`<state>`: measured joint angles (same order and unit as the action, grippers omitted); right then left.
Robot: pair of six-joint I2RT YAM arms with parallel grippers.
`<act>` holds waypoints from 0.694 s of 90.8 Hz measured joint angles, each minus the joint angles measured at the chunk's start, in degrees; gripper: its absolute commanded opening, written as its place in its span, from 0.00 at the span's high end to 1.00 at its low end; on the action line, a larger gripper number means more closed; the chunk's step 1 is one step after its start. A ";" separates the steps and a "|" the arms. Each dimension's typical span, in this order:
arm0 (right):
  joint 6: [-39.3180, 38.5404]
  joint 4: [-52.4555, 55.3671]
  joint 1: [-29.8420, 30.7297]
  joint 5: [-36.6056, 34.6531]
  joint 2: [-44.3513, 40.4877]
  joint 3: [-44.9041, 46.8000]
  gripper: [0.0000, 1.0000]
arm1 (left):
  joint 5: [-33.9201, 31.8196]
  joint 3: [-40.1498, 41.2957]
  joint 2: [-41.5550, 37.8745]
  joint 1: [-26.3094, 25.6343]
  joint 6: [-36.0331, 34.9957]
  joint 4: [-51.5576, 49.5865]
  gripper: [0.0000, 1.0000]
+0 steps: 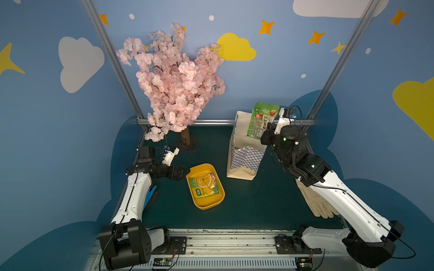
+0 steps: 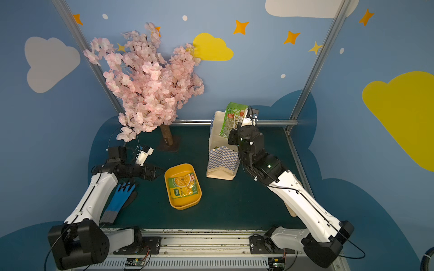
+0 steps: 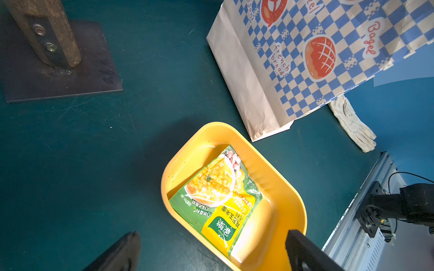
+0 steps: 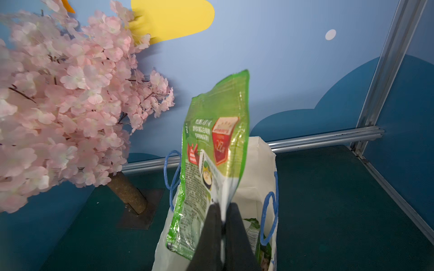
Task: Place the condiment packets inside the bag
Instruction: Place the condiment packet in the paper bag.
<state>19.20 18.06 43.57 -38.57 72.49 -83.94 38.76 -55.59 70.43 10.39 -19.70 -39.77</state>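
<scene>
Delivery step, seemingly: tall checkered bag (image 1: 244, 159) upright and open at two o'clock from the yellow tray (image 1: 199, 169); next, lower into the mouth and release. Over that mouth, glossy crinkled green held packet (image 4: 216, 140), back outward, pinched by its lower edge in the tightly closed right gripper (image 4: 223, 206). Face-up in the tray, second packet (image 1: 205, 185), at four o'clock of the wide-open, empty left gripper (image 1: 184, 174).

Twin white-and-black arms
The left arm (image 1: 133, 194) and right arm (image 1: 347, 201) have white shells, black joints and thin black cables clipped alongside. Small green lights dot the right arm's joints. The left tool (image 1: 185, 174) and right tool (image 1: 264, 135) are matte black.
</scene>
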 measured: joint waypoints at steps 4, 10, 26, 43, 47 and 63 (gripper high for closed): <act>-0.20 0.44 -0.39 -0.15 1.55 -0.50 1.00 | 0.02 0.00 0.00 0.00 0.00 0.00 0.00; -0.22 1.46 -1.18 -0.28 3.98 -1.49 1.00 | 0.00 0.00 0.00 0.00 -0.02 0.00 0.00; -0.15 4.35 -3.80 -0.11 10.43 -5.99 1.00 | -0.02 0.00 -0.07 0.22 0.00 -0.07 0.00; 0.20 6.49 -4.39 1.03 14.14 -10.56 0.53 | 0.00 0.00 -1.42 0.48 -0.04 -0.31 0.00; 0.09 6.73 -4.24 1.40 14.29 -11.37 0.47 | 0.00 0.00 -1.64 0.48 -0.04 -0.37 0.00; -0.50 6.86 -2.08 2.23 13.70 -12.76 0.43 | 0.02 0.00 -1.68 0.61 -0.04 -0.50 0.00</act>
<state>18.70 24.93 41.50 -36.34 86.19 -96.71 38.79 -55.59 68.75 11.00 -19.75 -40.27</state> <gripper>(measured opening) 0.565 0.998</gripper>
